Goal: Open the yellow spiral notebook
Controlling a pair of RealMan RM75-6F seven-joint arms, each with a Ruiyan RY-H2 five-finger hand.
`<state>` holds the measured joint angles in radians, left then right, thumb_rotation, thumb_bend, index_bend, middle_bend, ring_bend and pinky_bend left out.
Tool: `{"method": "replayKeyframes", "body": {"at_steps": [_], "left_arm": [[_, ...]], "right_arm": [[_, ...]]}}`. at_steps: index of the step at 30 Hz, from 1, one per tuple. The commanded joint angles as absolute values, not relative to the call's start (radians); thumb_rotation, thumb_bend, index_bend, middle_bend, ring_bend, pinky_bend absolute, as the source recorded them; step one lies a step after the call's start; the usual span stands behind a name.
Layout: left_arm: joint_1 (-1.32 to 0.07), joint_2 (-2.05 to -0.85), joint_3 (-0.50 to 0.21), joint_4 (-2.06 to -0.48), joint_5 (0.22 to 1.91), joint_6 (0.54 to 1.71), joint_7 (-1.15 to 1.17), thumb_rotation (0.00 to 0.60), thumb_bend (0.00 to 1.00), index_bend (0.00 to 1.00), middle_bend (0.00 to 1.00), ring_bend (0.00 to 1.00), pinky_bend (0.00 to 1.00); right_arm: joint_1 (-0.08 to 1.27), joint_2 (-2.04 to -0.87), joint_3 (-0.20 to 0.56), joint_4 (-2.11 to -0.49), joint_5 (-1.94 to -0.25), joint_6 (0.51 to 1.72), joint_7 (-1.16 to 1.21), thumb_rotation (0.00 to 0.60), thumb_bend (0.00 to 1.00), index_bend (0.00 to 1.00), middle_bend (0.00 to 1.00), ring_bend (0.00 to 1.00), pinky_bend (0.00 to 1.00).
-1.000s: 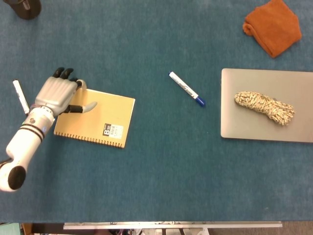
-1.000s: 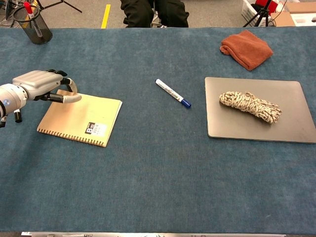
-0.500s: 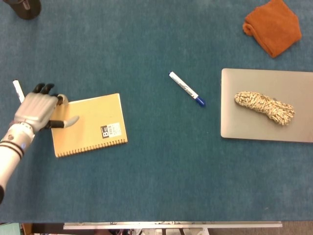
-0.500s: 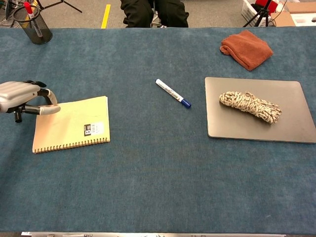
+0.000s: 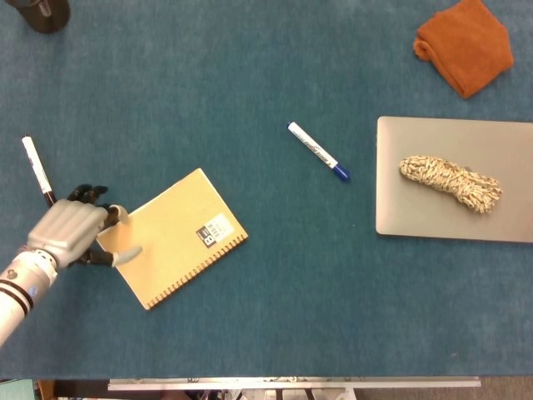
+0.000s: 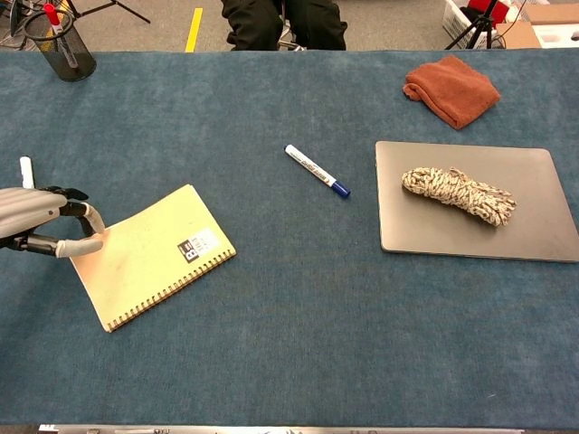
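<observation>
The yellow spiral notebook [image 5: 175, 237] lies closed and askew on the blue table, its spiral binding along the lower right edge and a black-and-white label near the right corner. My left hand [image 5: 71, 233] is at its left corner, fingers curled over the edge and thumb lying on the cover, pinching that corner. The chest view shows the same notebook [image 6: 149, 258] and left hand [image 6: 41, 226] at the far left edge of the frame. My right hand appears in neither view.
A white pen [image 5: 37, 169] lies just beyond the left hand. A blue-capped marker [image 5: 318, 152] sits mid-table. A closed grey laptop [image 5: 391, 167] at the right carries a coil of rope [image 5: 450, 183]. An orange cloth [image 5: 465, 46] is far right, a pen cup [image 6: 59, 45] far left.
My left hand has pulled back toward the near left, dragging the notebook with it. The notebook has swung round, so its spiral edge now faces the lower right.
</observation>
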<state>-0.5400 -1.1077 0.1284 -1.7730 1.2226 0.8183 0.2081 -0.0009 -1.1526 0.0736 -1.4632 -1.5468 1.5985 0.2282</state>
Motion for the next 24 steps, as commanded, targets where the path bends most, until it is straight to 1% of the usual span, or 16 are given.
{"method": "replayKeyframes", "body": {"at_steps": [1, 2, 3, 4, 6, 8, 10, 19, 24], "left_arm": [[-0.519, -1.116, 0.127, -1.796, 1.324, 0.889, 0.209, 0.466, 0.17, 0.15, 0.20, 0.05, 0.00], [-0.514, -1.125, 0.126, -1.793, 1.354, 0.909, 0.207, 0.551, 0.17, 0.11, 0.17, 0.04, 0.00], [-0.511, -1.134, 0.124, -1.791, 1.380, 0.925, 0.205, 0.588, 0.17, 0.08, 0.14, 0.03, 0.00], [-0.510, -1.145, 0.121, -1.787, 1.411, 0.938, 0.199, 0.600, 0.17, 0.05, 0.11, 0.01, 0.00], [-0.516, -1.166, 0.112, -1.780, 1.452, 0.950, 0.184, 0.600, 0.17, 0.01, 0.05, 0.00, 0.00], [-0.526, -1.183, 0.103, -1.777, 1.474, 0.948, 0.179, 0.600, 0.17, 0.00, 0.02, 0.00, 0.00], [-0.544, -1.201, 0.093, -1.776, 1.488, 0.931, 0.183, 0.600, 0.17, 0.00, 0.00, 0.00, 0.00], [-0.616, -1.303, 0.050, -1.763, 1.436, 0.829, 0.223, 0.600, 0.17, 0.00, 0.00, 0.00, 0.00], [-0.643, -1.358, 0.027, -1.748, 1.389, 0.801, 0.261, 0.600, 0.17, 0.00, 0.00, 0.00, 0.00]], "right_arm": [[0.000, -1.153, 0.073, -1.463, -1.548, 1.599, 0.228, 0.600, 0.19, 0.16, 0.21, 0.10, 0.18], [0.000, -1.154, 0.073, -1.462, -1.548, 1.599, 0.228, 0.600, 0.19, 0.16, 0.21, 0.10, 0.18], [0.000, -1.154, 0.073, -1.462, -1.547, 1.598, 0.228, 0.600, 0.19, 0.16, 0.21, 0.10, 0.18], [0.000, -1.155, 0.073, -1.462, -1.547, 1.597, 0.228, 0.600, 0.19, 0.16, 0.21, 0.10, 0.18], [0.000, -1.155, 0.072, -1.462, -1.548, 1.597, 0.227, 0.600, 0.19, 0.16, 0.21, 0.10, 0.18], [0.000, -1.155, 0.072, -1.462, -1.548, 1.599, 0.227, 0.600, 0.19, 0.16, 0.21, 0.10, 0.18], [-0.001, -1.154, 0.072, -1.463, -1.547, 1.599, 0.227, 0.600, 0.19, 0.16, 0.21, 0.10, 0.18], [-0.006, -1.151, 0.072, -1.457, -1.535, 1.599, 0.231, 0.600, 0.19, 0.16, 0.21, 0.10, 0.18], [-0.007, -1.148, 0.074, -1.457, -1.532, 1.597, 0.232, 0.600, 0.19, 0.16, 0.21, 0.10, 0.18]]}}
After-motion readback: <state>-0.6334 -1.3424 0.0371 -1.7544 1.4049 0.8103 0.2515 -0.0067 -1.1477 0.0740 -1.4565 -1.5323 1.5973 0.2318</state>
